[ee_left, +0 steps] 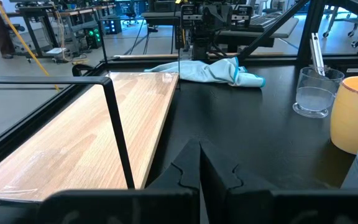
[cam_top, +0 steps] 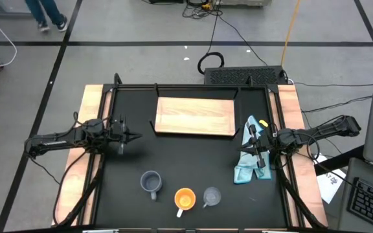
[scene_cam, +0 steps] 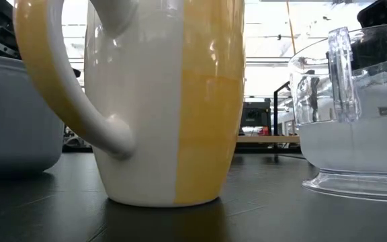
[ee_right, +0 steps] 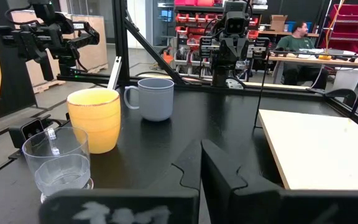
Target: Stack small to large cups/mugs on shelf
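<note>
Three vessels stand upright on their bases near the table's near edge: a blue-grey mug (cam_top: 151,182), an orange mug (cam_top: 184,199) with a white handle (scene_cam: 79,87), and a clear glass cup (cam_top: 212,195). They also show in the right wrist view: mug (ee_right: 156,98), orange mug (ee_right: 94,118), glass (ee_right: 59,163). The light-wood shelf board (cam_top: 195,116) lies flat at the far middle. My left gripper (cam_top: 136,136) is shut and empty at the left, level with the board's near edge. My right gripper (cam_top: 245,149) is shut and empty at the right, above a light-blue cloth (cam_top: 251,158).
A black metal frame (ee_left: 118,134) stands around the board. The cloth (ee_left: 213,70) lies at the table's right side beside the board. Bare black table lies between the board and the cups. A person sits in the room beyond the table (ee_right: 300,34).
</note>
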